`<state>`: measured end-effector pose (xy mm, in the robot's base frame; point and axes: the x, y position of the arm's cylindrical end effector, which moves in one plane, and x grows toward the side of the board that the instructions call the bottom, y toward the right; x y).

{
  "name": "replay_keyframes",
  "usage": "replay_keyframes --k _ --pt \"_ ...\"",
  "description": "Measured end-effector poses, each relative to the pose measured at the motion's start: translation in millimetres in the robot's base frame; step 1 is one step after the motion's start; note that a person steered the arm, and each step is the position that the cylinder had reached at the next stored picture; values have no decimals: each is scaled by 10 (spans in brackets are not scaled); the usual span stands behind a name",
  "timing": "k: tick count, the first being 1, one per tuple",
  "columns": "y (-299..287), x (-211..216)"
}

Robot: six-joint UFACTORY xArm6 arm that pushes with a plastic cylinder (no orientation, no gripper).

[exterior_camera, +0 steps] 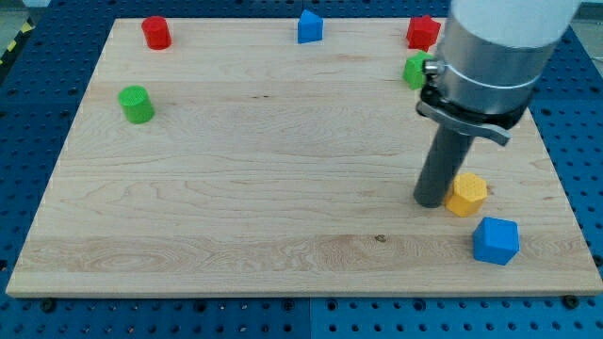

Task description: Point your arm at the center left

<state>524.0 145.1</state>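
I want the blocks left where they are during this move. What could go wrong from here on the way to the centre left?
My tip sits right beside the yellow block, so it could nudge that block when it starts to move. Near the left edge stands the green cylinder; aiming too high in the view could push it.

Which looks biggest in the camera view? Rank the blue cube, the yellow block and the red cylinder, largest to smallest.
1. blue cube
2. yellow block
3. red cylinder

The first two look close in size. Both lie nearer the view's bottom than the cylinder, so nearness may inflate them. My tip sits just left of the yellow block.
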Motion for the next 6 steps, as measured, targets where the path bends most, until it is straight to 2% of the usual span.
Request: replay_keyframes --k 2,3,4,5,6 --pt "301 0" --pt "-226 0" --pt "-1140 -3" --pt "-2117 -161" --pt "-3099 -503"
